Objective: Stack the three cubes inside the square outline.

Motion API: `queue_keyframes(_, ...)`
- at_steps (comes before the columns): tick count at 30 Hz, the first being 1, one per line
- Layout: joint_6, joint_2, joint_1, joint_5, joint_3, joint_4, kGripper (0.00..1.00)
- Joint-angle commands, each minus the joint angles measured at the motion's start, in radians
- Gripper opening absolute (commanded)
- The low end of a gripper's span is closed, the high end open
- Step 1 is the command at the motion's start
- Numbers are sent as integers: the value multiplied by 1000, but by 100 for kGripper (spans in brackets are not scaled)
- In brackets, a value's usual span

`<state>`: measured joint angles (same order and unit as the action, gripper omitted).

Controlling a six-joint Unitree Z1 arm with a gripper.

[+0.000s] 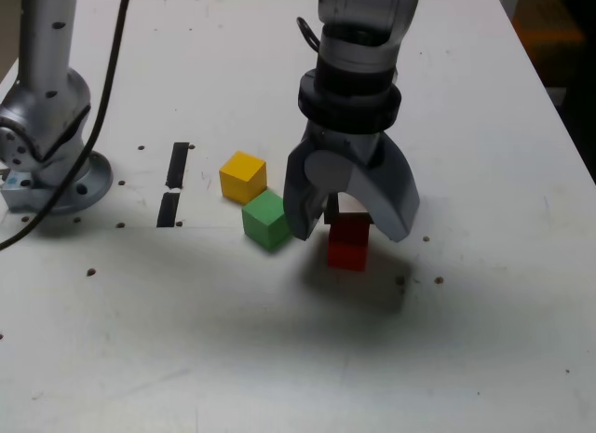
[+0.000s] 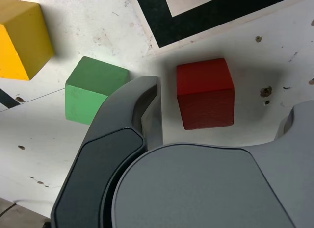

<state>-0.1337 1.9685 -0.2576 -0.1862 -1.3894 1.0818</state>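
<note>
Gripper point(image 1: 350, 226) wide open, nothing held, hovering around/above red cube point(image 1: 348, 246). Clock directions per exterior view: green cube point(image 1: 267, 219) at red's 10 o'clock, near. Yellow cube point(image 1: 243, 178) at green's 11 o'clock, just beside. Square outline point(image 2: 172, 28) at red's 12, partly hidden; red outside it.

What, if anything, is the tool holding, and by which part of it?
Nothing: the tool is open, and the red cube sits between its jaws, ungripped.
</note>
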Motion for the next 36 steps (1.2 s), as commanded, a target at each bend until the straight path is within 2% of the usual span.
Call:
queue_keyframes(1,2,11,-3,-1,-4,-9,93)
queue_keyframes(14,10,50,-3,4,25,-65,89)
queue_keyframes(17,12,54,-3,-7,43,-107,74)
queue_keyframes(18,13,55,-3,-17,52,-131,66)
queue_keyframes(22,14,55,-3,-73,89,-225,42)
queue_keyframes(25,14,54,-3,-116,117,-280,29)
queue_keyframes(27,12,53,-3,-129,127,-295,24)
queue_keyframes(30,3,48,-3,-125,136,-327,13)
queue_keyframes(36,0,39,-3,-114,164,-389,7)
